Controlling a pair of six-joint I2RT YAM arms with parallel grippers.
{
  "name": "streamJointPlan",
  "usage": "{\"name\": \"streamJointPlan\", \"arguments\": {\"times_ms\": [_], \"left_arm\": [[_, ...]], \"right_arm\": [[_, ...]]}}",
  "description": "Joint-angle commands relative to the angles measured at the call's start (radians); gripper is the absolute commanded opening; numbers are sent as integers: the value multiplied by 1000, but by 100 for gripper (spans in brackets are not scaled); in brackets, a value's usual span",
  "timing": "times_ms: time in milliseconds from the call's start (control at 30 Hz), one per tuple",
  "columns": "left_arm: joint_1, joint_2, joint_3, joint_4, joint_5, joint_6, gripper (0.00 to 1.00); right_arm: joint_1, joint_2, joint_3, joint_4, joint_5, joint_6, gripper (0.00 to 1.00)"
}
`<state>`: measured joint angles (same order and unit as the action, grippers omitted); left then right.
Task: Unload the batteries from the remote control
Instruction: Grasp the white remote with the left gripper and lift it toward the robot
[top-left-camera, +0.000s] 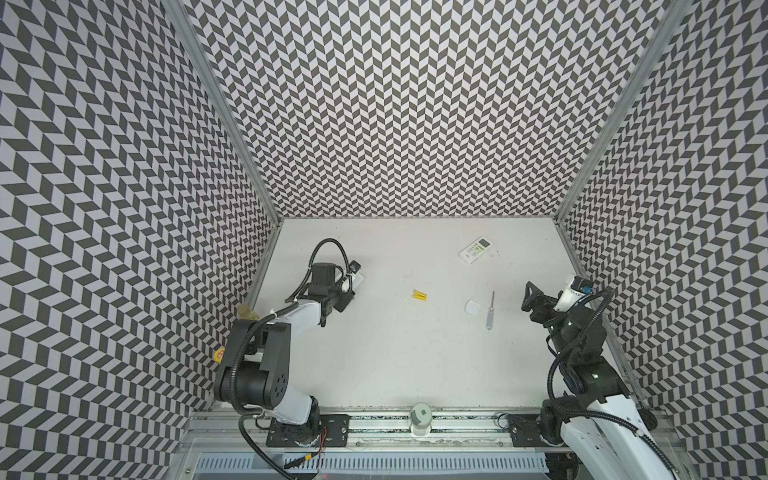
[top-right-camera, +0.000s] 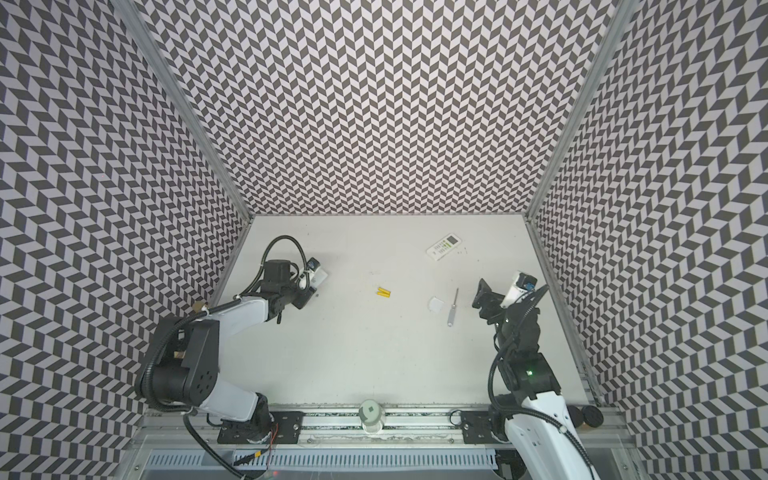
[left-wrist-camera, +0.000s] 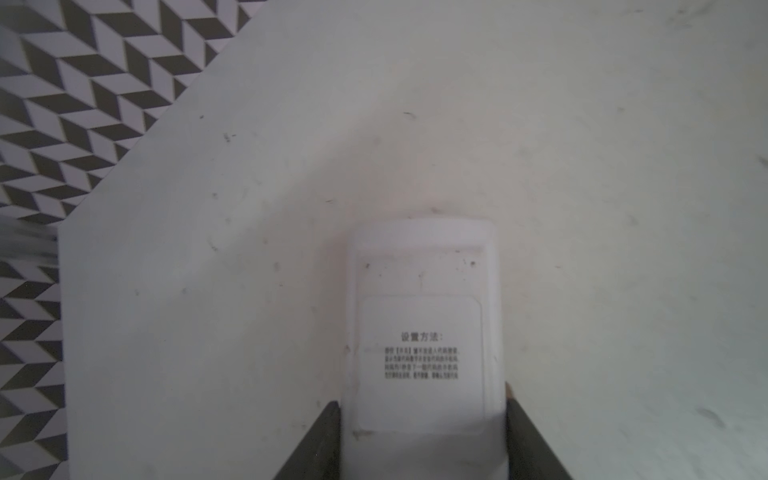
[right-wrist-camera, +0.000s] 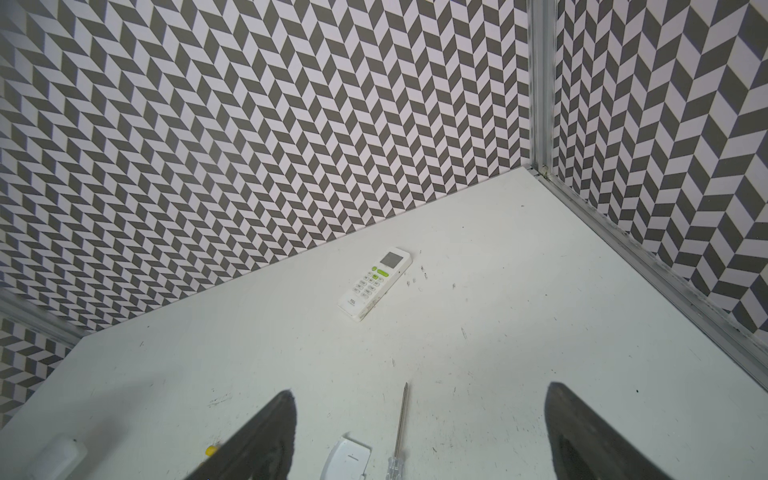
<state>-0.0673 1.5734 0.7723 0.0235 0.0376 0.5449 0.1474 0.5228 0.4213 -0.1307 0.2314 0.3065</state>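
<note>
Mid-table, between tools: yellow batteries (top-left-camera: 419, 295); left tool (left-wrist-camera: 420, 401) clamps white remote (left-wrist-camera: 419, 291), right tool (right-wrist-camera: 420, 388) spread, empty.

In the left wrist view the remote (left-wrist-camera: 422, 353) runs off the picture's lower edge, and its label's small print is too blurred to read. In the right wrist view one yellow battery (right-wrist-camera: 211, 451) is mostly hidden, and the cover (right-wrist-camera: 347, 461) and screwdriver (right-wrist-camera: 397, 436) are cut off.

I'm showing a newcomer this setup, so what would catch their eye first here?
Black-and-white chevron-patterned walls rise on three sides. Near the middle of the white table, two small yellow cylindrical batteries lie side by side. At the left, the left claw clamps a white plastic remote control, its printed label showing.
</note>
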Motion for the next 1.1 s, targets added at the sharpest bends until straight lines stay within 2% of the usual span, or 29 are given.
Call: {"name": "streamJointPlan", "arguments": {"times_ms": [0, 167, 300, 600, 833, 1067], "left_arm": [[91, 63, 84, -41, -39, -115, 21], [112, 120, 108, -81, 21, -156, 23], [112, 144, 95, -77, 25, -171, 28], [111, 160, 99, -103, 63, -175, 73], [107, 81, 65, -92, 84, -175, 99], [88, -82, 24, -80, 127, -195, 100]], "right_arm": [[-5, -19, -9, 37, 5, 11, 90], [-5, -20, -10, 37, 2, 13, 90], [-5, -17, -9, 36, 18, 20, 90], [-4, 11, -4, 29, 19, 29, 89], [-2, 31, 0, 27, 12, 26, 89], [-3, 94, 10, 64, -21, 2, 89]]}}
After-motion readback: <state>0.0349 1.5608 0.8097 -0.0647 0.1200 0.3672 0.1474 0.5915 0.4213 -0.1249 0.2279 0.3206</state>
